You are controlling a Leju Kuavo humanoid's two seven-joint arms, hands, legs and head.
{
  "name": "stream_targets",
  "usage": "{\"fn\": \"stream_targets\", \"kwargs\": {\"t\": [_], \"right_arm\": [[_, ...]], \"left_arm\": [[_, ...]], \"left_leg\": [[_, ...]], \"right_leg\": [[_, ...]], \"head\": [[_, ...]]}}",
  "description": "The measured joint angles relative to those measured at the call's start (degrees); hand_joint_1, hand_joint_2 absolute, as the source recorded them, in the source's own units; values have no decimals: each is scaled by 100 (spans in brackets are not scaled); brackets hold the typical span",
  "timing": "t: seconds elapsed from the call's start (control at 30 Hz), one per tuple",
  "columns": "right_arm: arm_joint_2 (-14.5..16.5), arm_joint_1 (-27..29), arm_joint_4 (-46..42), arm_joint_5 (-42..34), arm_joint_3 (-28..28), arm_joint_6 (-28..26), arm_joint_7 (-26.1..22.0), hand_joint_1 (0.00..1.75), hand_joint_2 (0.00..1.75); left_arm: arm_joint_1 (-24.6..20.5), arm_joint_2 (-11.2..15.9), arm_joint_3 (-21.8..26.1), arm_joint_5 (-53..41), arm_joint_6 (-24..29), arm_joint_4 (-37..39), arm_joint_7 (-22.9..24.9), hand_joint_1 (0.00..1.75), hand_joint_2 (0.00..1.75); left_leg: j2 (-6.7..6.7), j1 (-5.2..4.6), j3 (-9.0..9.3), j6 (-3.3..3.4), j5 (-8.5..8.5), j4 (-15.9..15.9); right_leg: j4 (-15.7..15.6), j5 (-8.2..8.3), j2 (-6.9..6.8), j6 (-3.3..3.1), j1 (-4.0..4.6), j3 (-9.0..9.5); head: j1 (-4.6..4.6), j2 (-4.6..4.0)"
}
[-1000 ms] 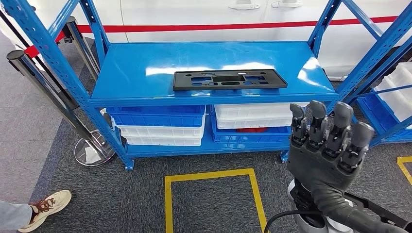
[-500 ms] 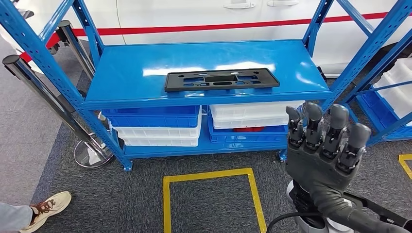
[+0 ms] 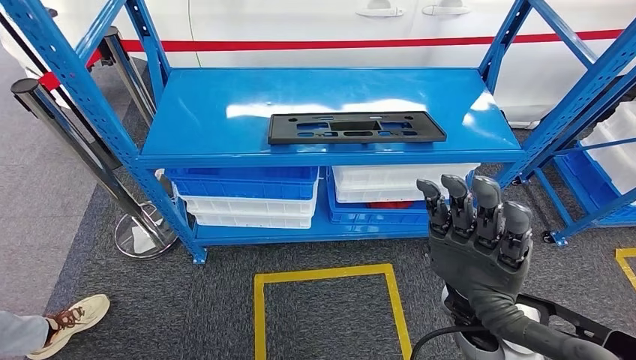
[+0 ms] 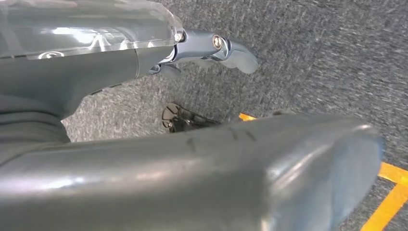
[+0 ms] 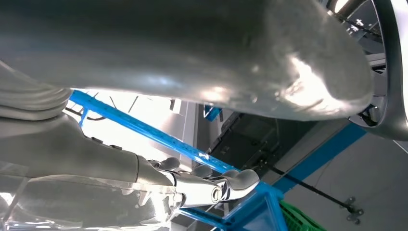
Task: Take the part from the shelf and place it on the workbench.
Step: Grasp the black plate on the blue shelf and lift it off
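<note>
Black flat part (image 3: 357, 127) lay on the top deck of the blue shelf (image 3: 225, 105), near the front edge, long axis running side to side across the robot's front. Right hand (image 3: 474, 240) was raised in front of the lower shelf level, palm toward the camera, fingers upright and slightly apart, holding nothing. Part sat up, forward and to the left of that hand, well apart from it. Left hand (image 4: 192, 178) hung low over grey carpet, its fingers open. Judged the right hand the nearer one for the reach. White and blue bins (image 3: 247, 191) sat beneath; a person's shoe (image 3: 71, 319) at left.
</note>
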Motion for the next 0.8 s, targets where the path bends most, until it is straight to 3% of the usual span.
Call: {"fn": "stream_targets", "kwargs": {"t": [0.07, 0.17, 0.23, 0.27, 0.33, 0.37, 0.4, 0.47, 0.5, 0.53, 0.57, 0.7, 0.73, 0.8], "right_arm": [[0, -6, 21, 19, -9, 2, -1, 0, 0], [0, -4, 53, 80, -15, 2, 0, 0, 0], [1, -8, 69, 95, -20, 2, -1, 0, 0], [1, -8, 79, 97, -21, 2, -2, 0, 0], [2, -6, 108, 108, -21, 0, -1, 0, 0], [2, 1, 124, 118, -20, -3, -1, 0, 0], [2, 7, 139, 128, -20, -7, 0, 0, 0], [2, 15, 155, 141, -20, -15, 0, 0, 0], [2, 20, 160, 145, -20, -19, 0, 0, 0], [2, 24, 162, 147, -20, -23, -1, 0, 0], [2, 28, 162, 149, -19, -25, -1, 0, 0], [2, 53, 156, 128, -22, -14, -2, 0, 0], [2, 56, 155, 119, -25, -9, -3, 0, 0], [2, 78, 154, 106, -32, -1, -3, 0, 0]], "left_arm": [[-7, -9, 4, -2, -5, 1, -3, 0, 0], [-21, -9, 8, -8, -15, 1, -9, 0, 0], [-30, -4, 9, -14, -21, -1, -12, 0, 0], [-30, -2, 10, -17, -25, -1, -13, 0, 0], [-20, -2, 10, -29, -38, -1, -11, 0, 0], [-7, -2, 10, -35, -46, -1, -11, 0, 0], [7, -2, 10, -43, -55, -1, -13, 0, 0], [24, 3, 11, -51, -71, -1, -19, 0, 0], [29, 7, 13, -55, -75, 0, -21, 0, 0], [29, 9, 14, -56, -80, 1, -25, 0, 0], [26, 11, 14, -57, -84, 1, -28, 0, 0], [21, 12, 17, -58, -99, 2, -43, 0, 0], [23, 13, 20, -59, -101, 2, -46, 0, 0], [23, 15, 23, -60, -102, 2, -55, 0, 0]], "left_leg": [[-3, -1, 32, -46, -40, -18], [10, 0, 102, -136, -82, -76], [15, -9, 47, -177, -199, 151], [15, -7, -109, -188, -315, 450], [14, -5, -601, -215, -550, 1229], [14, -3, -805, -229, -555, 1481], [15, -1, -912, -239, -434, 1524], [20, 7, -801, -243, 93, 964], [23, 7, -683, -237, 299, 630], [22, 5, -566, -212, 398, 341], [18, -1, -497, -176, 407, 179], [-1, 3, -371, -9, 253, 83], [-1, 14, -314, 20, 229, 56], [-1, 19, -215, 51, 172, 13]], "right_leg": [[-453, 98, -2, -75, 49, 207], [-585, 40, 3, -154, 53, 306], [-727, 33, -5, -204, 17, 469], [-769, 15, -16, -222, 7, 540], [-783, -59, -24, -249, 16, 630], [-779, -105, -19, -250, 19, 676], [-774, -158, -10, -244, 19, 735], [-749, -293, 5, -207, 10, 884], [-729, -367, 8, -177, 13, 945], [-697, -438, 12, -142, 22, 979], [-678, -490, 12, -110, 33, 994], [-528, -546, 12, -22, 38, 976], [-328, -592, 9, 7, 28, 879], [354, -797, 4, 68, 6, 461]], "head": [[11, 0], [19, 0], [13, 0], [9, 0], [7, 0], [7, 0], [7, 0], [8, 0], [9, 0], [7, 0], [11, 0], [21, 0], [32, 0], [50, 0]]}}
